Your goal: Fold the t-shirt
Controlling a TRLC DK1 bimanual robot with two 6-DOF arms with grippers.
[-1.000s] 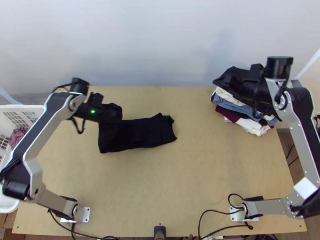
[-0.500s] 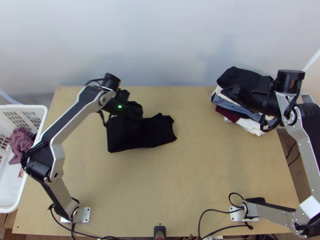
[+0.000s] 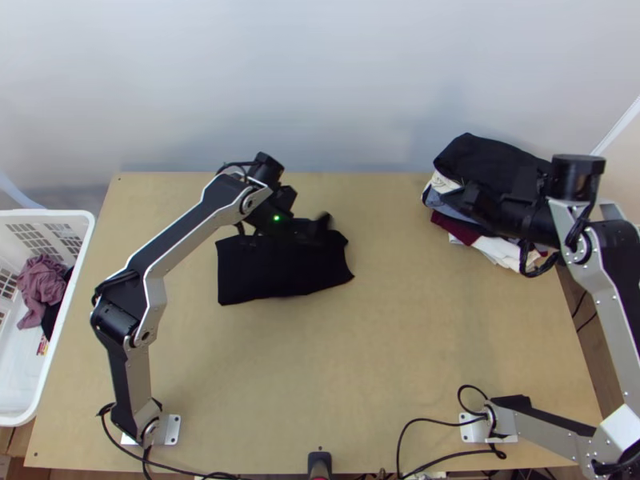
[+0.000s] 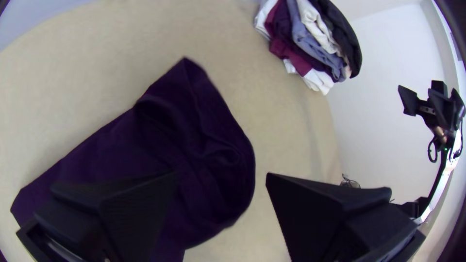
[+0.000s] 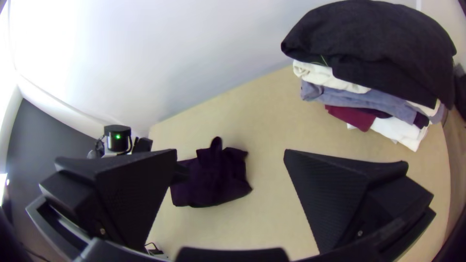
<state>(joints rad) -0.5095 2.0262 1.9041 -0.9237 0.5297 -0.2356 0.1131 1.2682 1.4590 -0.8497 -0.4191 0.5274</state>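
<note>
Dark t-shirt [image 3: 260,276]: apparently mostly folded, rough oblong on table [image 3: 320,360], tidying likely outstanding; left claw [image 4: 222,175], right claw [image 5: 230,151], both spread.

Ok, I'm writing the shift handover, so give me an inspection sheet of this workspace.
Surface: light wooden table, no spill seen
Job's things: black t-shirt, folded to a compact shape, top slightly rumpled
Clutter: stacked clothes at far right; white basket with garments at left
Grippers: left gripper open over the shirt; right gripper open near the stack
Cables: black cables around the arm bases
Surroundings: pale wall behind
</note>
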